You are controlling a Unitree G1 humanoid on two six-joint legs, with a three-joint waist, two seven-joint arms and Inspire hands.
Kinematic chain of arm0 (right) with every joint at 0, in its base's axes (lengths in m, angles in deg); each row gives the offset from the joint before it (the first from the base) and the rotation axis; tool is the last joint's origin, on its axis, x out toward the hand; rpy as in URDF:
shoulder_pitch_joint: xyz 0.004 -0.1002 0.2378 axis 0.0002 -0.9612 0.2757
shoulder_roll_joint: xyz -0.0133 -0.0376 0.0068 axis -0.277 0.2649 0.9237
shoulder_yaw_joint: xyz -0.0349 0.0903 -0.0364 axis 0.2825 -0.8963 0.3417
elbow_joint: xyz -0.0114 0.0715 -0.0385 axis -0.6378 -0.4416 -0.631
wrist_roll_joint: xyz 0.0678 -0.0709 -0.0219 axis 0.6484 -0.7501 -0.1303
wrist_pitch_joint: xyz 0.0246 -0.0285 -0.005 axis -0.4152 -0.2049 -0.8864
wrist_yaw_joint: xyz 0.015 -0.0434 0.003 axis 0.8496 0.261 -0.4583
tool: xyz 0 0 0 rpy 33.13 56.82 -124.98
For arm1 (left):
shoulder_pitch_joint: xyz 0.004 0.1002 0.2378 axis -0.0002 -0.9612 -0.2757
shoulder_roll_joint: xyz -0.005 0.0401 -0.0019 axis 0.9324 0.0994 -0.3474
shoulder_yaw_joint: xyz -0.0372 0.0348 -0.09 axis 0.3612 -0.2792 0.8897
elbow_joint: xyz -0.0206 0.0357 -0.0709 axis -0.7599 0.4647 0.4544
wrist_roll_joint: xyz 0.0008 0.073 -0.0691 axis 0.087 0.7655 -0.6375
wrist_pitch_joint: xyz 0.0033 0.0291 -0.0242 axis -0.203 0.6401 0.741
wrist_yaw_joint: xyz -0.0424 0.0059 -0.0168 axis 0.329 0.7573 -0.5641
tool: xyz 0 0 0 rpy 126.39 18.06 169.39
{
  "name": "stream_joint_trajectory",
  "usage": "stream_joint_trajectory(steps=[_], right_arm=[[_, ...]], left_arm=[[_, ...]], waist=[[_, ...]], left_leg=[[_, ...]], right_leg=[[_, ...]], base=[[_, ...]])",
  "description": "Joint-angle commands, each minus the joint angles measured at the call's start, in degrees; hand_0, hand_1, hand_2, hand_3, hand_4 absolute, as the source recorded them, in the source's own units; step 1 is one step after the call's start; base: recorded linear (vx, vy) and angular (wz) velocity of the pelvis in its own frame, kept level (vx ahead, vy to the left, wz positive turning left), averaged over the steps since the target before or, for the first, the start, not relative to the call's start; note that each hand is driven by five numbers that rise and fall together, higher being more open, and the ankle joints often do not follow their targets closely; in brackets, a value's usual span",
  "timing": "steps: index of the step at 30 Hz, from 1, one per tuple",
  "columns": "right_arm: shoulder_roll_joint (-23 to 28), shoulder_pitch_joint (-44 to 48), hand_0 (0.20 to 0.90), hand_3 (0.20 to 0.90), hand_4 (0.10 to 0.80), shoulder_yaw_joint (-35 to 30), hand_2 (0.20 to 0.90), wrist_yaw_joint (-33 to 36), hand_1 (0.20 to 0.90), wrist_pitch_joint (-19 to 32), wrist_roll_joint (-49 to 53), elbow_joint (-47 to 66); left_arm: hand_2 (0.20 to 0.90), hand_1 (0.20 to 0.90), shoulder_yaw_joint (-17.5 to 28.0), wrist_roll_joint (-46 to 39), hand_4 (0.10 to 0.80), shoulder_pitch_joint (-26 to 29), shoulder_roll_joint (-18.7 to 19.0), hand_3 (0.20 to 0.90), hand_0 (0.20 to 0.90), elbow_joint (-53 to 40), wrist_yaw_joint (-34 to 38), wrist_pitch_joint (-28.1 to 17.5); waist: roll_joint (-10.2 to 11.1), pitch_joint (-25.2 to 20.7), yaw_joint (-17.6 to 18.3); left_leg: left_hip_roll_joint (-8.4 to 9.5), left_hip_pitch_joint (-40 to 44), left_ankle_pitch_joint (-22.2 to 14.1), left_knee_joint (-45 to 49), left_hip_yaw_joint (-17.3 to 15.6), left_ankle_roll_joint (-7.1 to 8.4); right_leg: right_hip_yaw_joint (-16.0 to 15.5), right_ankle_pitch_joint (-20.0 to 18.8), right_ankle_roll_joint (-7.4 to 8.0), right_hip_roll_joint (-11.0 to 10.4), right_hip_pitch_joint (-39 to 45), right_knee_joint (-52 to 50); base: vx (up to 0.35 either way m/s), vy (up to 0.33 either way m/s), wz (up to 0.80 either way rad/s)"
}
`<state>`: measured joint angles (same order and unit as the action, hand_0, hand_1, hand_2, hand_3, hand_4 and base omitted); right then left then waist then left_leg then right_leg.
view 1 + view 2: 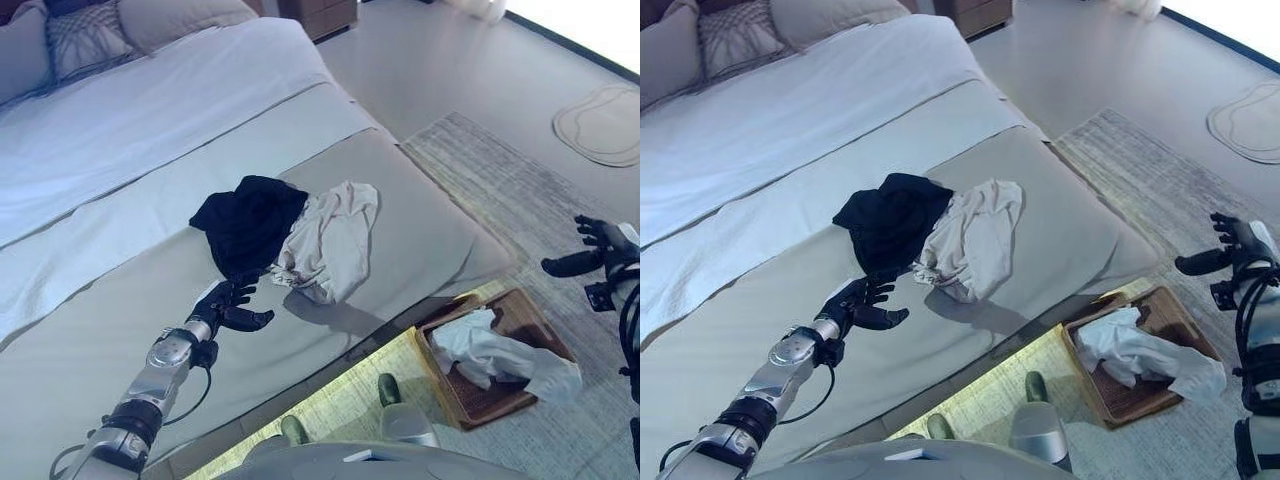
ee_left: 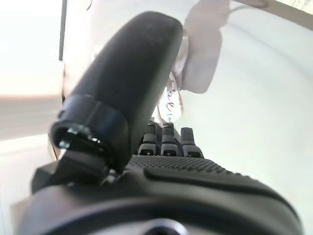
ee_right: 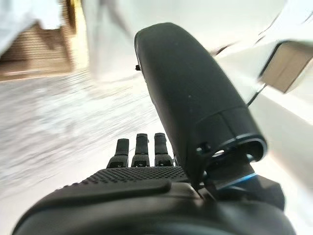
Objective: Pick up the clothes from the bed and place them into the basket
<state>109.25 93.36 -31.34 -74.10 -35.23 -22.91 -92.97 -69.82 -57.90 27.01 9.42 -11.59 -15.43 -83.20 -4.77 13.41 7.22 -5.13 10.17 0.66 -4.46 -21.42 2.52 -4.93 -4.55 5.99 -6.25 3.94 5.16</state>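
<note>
My left hand (image 1: pixel 232 303) hovers released just beside the black garment (image 1: pixel 248 222) and pale shirt (image 1: pixel 331 238) heaped on the bed (image 1: pixel 120 130). Soft, light; I'd pinch a bunched fold. Right hand (image 1: pixel 592 250) idle, released.

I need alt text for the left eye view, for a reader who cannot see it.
An open left robot hand reaches over a bed toward a black garment and a white one. A basket on the floor holds white cloth; the right robot hand hangs open above the rug.
</note>
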Motion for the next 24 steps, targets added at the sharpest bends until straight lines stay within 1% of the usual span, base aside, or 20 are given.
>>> stream_joint_trajectory(steps=[1, 3, 5, 6, 9, 11, 15, 19, 20, 22, 24], right_arm=[[0.29, 10.32, 0.900, 0.900, 0.800, 3.67, 0.900, 3.45, 0.900, 3.97, -3.16, 4.10], [-0.11, 12.42, 0.900, 0.900, 0.800, 5.88, 0.900, 3.38, 0.900, 3.55, -6.30, 4.54], [-0.08, 15.20, 0.900, 0.900, 0.800, 8.54, 0.900, 3.32, 0.900, 3.40, -8.44, 4.32], [0.05, 18.31, 0.900, 0.900, 0.800, 11.21, 0.900, 3.59, 0.900, 3.79, -9.94, 3.90], [0.10, 23.34, 0.900, 0.900, 0.800, 15.29, 0.900, 3.97, 0.900, 3.86, -10.84, 3.07], [-0.05, 25.50, 0.900, 0.900, 0.800, 17.66, 0.900, 4.39, 0.900, 4.43, -11.62, 2.00], [-0.68, 28.07, 0.900, 0.900, 0.800, 20.89, 0.900, 3.94, 0.900, 4.30, -13.04, 1.87], [-2.33, 31.27, 0.900, 0.900, 0.800, 23.94, 0.900, 4.51, 0.900, 2.11, -12.96, 1.03], [-2.40, 31.45, 0.900, 0.900, 0.800, 24.10, 0.900, 4.67, 0.900, 2.08, -12.84, 0.95], [-3.01, 33.42, 0.900, 0.900, 0.800, 25.53, 0.900, 4.48, 0.900, 1.21, -13.36, -0.17], [-3.44, 35.28, 0.900, 0.900, 0.800, 26.75, 0.900, 4.75, 0.900, 0.12, -13.65, -1.32]], left_arm=[[0.900, 0.900, 3.93, -2.06, 0.800, 1.59, 1.38, 0.900, 0.900, -1.01, 1.12, -5.80], [0.900, 0.900, 3.99, -2.13, 0.800, 1.56, 1.21, 0.900, 0.900, -1.18, 0.66, -6.31], [0.900, 0.900, 4.10, -2.40, 0.800, 1.74, 1.23, 0.900, 0.900, -2.01, 0.57, -6.37], [0.900, 0.900, 3.78, -2.86, 0.800, 2.71, 1.45, 0.900, 0.900, -2.57, 1.08, -6.68], [0.900, 0.900, 3.32, -3.64, 0.800, 4.94, 1.95, 0.900, 0.900, -2.91, 1.84, -6.93], [0.900, 0.900, 3.33, -3.55, 0.800, 5.32, 1.86, 0.900, 0.900, -2.65, 2.15, -7.10], [0.900, 0.900, 4.04, -3.54, 0.800, 3.72, 1.83, 0.900, 0.900, -3.80, 2.89, -7.31], [0.900, 0.900, 4.40, -4.38, 0.800, 2.59, 2.44, 0.900, 0.900, -5.51, 2.81, -8.21], [0.900, 0.900, 4.42, -4.31, 0.800, 2.52, 2.47, 0.900, 0.900, -5.64, 2.73, -8.29], [0.900, 0.900, 4.53, -4.82, 0.800, 1.83, 2.73, 0.900, 0.900, -7.43, 2.55, -8.61], [0.900, 0.900, 4.57, -5.42, 0.800, 1.50, 2.96, 0.900, 0.900, -8.93, 2.32, -9.11]], waist=[[2.17, -2.80, -3.29], [1.90, -2.33, -4.32], [1.65, -1.18, -5.28], [1.68, 0.30, -6.34], [1.63, 3.73, -8.19], [1.45, 5.73, -9.29], [1.42, 8.40, -11.65], [0.90, 12.10, -14.38], [0.86, 12.28, -14.50], [0.23, 14.24, -15.90], [-0.43, 15.62, -16.79]], left_leg=[[-0.37, -3.37, -6.21, 8.74, 4.98, 1.44], [-0.32, -4.15, -6.05, 9.39, 5.67, 1.63], [-0.31, -5.69, -6.72, 11.83, 6.66, 1.75], [-0.28, -8.30, -6.88, 14.44, 7.72, 1.82], [0.00, -12.16, -7.55, 18.83, 9.80, 1.62], [0.28, -13.48, -7.69, 21.04, 11.25, 1.53], [1.02, -16.23, -7.48, 24.26, 13.45, 1.17], [1.73, -21.21, -7.27, 28.54, 15.14, 0.64], [1.77, -21.49, -7.29, 28.72, 15.23, 0.60], [2.37, -24.09, -7.44, 30.66, 16.12, 0.04], [2.95, -26.07, -7.82, 31.96, 16.29, -0.55]], right_leg=[[-6.77, 5.83, -1.07, -1.72, -2.93, -8.82], [-7.56, 6.51, -1.52, -2.00, -3.18, -9.80], [-8.59, 8.05, -2.28, -2.46, -4.23, -12.45], [-9.51, 8.89, -3.12, -2.92, -5.94, -14.81], [-11.09, 10.37, -4.25, -3.85, -8.53, -19.22], [-11.92, 11.50, -4.79, -4.37, -9.22, -21.63], [-13.06, 12.73, -5.59, -5.18, -10.62, -24.81], [-14.45, 13.51, -6.22, -7.13, -14.06, -29.75], [-14.52, 13.58, -6.25, -7.25, -14.30, -30.06], [-14.93, 14.22, -6.63, -8.32, -16.79, -33.54], [-15.20, 14.73, -6.80, -9.17, -19.07, -36.51]], base=[[0.028, 0.027, 0.33], [-0.006, 0.033, 0.25], [-0.109, 0.032, 0.34], [-0.205, 0.014, 0.42], [-0.168, -0.006, 0.43], [-0.039, -0.014, 0.41], [0.008, 0.007, 0.41], [-0.020, 0.011, 0.27], [-0.018, 0.017, 0.29], [-0.009, 0.025, 0.25], [-0.032, 0.041, 0.19]])
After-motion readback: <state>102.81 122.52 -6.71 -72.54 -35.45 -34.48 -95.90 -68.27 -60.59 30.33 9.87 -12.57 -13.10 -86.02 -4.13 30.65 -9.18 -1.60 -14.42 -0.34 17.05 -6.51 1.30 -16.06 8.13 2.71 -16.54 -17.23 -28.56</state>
